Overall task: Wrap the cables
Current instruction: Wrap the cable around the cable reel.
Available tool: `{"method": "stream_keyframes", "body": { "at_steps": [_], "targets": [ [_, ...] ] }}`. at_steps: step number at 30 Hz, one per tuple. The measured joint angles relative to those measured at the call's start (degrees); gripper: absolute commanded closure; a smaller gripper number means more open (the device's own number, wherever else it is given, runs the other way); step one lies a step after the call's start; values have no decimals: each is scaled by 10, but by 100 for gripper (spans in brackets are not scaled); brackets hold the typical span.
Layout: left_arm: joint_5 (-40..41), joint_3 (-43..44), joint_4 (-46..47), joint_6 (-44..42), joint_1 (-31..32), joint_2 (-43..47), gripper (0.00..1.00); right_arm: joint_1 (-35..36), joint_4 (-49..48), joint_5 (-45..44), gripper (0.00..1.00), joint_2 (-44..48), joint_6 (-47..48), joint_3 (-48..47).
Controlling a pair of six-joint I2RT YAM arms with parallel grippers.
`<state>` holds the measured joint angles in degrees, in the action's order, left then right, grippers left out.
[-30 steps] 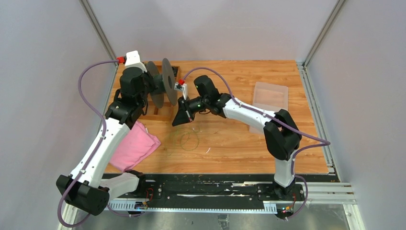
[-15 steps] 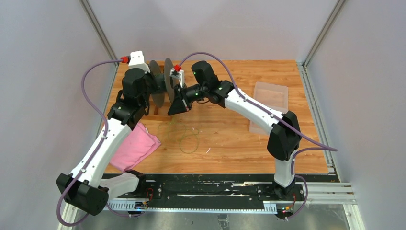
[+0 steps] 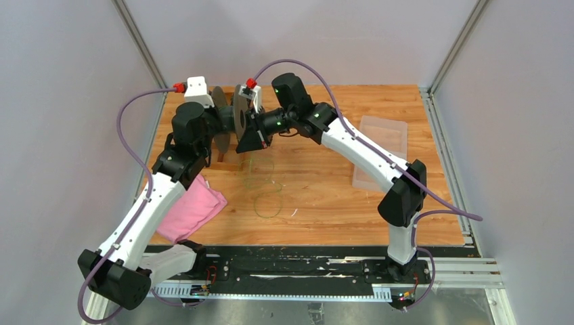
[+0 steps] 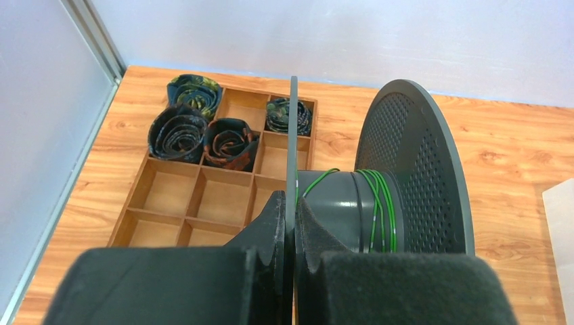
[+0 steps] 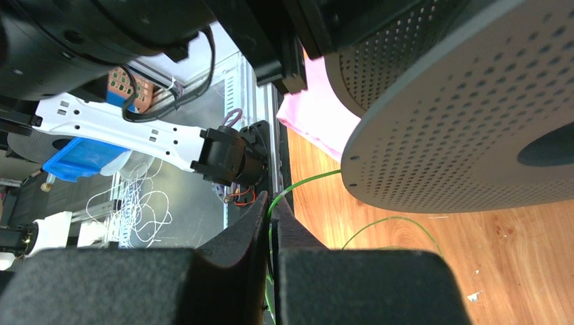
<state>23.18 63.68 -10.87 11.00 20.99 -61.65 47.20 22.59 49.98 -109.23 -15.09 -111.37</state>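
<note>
Top external: left gripper (image 3: 215, 128) holds a gray plastic reel (image 3: 237, 112) upright above the tabletop (image 3: 338, 189), probably so wire can wind on. Loose green cable (image 3: 268, 205) lies in loops below the reel.

Left wrist: it is clenched on the reel's thin flange, and several turns circle the smooth hub.

Right wrist: right gripper (image 5: 271, 211) pinches the thread-like cable beside the reel's perforated disc, likely to feed it.

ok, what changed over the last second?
The right hand, shut on the green cable, swung from the near side of the spool up and away toward its far side, drawing the slack loops toward the spool. Nothing was taken hold of or let go. The left hand stays clamped on the spool's flange and barely shifted. The pink cloth, wooden tray and clear container are unchanged.
</note>
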Motion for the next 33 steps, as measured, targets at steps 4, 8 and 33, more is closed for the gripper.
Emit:
{"method": "stream_keyframes", "body": {
  "at_steps": [4, 8, 33],
  "targets": [
    [-4, -10, 4, -10, 3, 3, 100, -1, 15, -5, 97, 0, 3, -17],
    [-8, -16, 5, -19, 3, 4, 100, -6, 27, -7, 98, 0, 8, -30],
    [-72, -45, -1, -56, 14, 50, 100, -66, 56, -18, 99, -20, 25, -153]
  ]
}}
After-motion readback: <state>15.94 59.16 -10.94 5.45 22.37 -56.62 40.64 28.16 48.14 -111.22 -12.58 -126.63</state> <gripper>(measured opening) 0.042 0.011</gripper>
